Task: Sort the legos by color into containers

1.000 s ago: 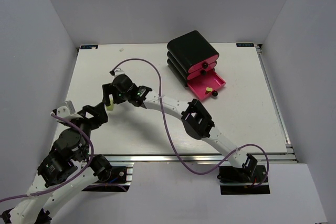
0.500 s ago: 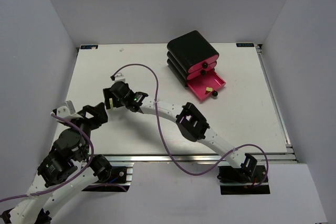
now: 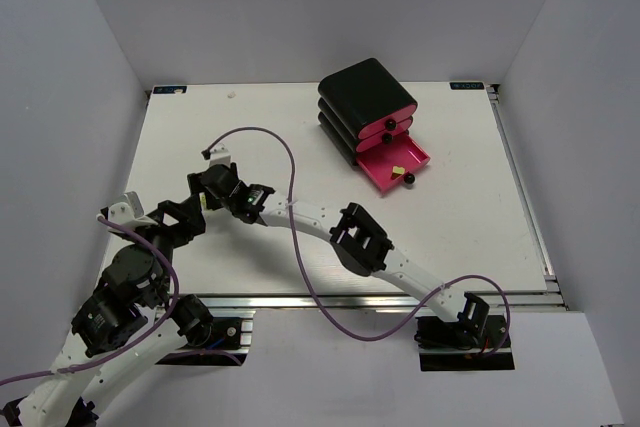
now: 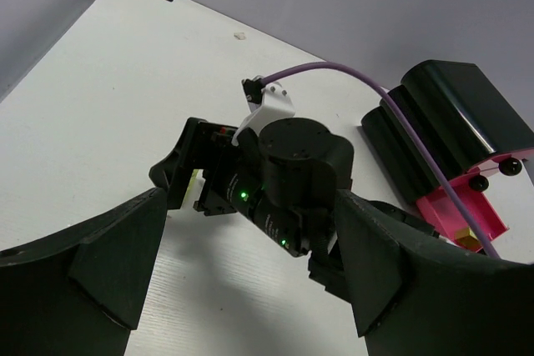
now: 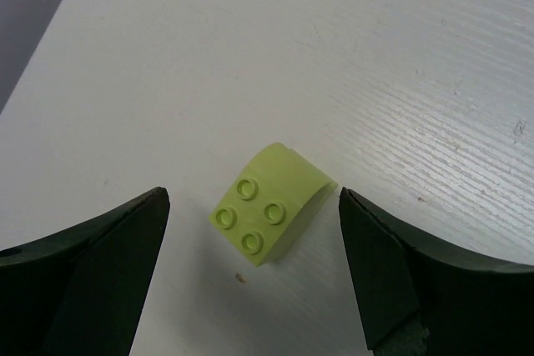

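Your right end effector (image 3: 213,187) has moved down and now hangs wide open, the yellow-green lego (image 5: 269,215) lying centred between its fingers (image 5: 83,273).

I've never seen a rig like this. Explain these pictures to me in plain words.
This is a robot with a left arm and a right arm bolted to a white table. The wide picture looks down from above. The other two come from a camera on each wrist, so the dark shapes at their edges are that arm's own fingers. At the back stands a black cabinet with pink drawers. The bottom drawer is open and holds a yellow-green brick. The right end effector is open, its fingers either side of a second yellow-green brick lying on the table, ungripped. The left end effector is open and empty.
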You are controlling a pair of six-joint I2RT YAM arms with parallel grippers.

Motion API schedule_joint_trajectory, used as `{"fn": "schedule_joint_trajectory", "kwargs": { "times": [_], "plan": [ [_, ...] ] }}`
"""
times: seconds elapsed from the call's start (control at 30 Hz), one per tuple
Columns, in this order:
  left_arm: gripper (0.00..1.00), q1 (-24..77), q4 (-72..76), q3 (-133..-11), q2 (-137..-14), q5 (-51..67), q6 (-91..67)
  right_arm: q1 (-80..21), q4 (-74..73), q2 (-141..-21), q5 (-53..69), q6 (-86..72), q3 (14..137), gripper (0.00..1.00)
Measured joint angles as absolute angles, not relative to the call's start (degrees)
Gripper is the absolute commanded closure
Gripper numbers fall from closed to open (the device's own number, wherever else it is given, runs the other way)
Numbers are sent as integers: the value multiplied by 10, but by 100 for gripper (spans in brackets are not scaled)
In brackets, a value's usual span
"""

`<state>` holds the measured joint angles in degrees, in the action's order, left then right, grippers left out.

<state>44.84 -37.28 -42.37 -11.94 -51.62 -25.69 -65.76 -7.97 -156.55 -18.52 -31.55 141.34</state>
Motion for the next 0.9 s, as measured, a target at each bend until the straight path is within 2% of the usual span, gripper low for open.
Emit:
{"fn": "schedule_joint_trajectory", "kwargs": {
  "times": [0.33,0.67,0.9],
  "plan": [
    [8,448,-373,-424,-119,-516,-257,-661,-72,-1579,-218,-295,1413,19],
    [8,448,-373,-424,-119,-516,-257,-655,-55,-1579,-228,-284,1387,40],
    [8,448,-373,-424,-119,-516,-257,-648,-45,-1560,-223,-279,1352,48]
  ]
}}
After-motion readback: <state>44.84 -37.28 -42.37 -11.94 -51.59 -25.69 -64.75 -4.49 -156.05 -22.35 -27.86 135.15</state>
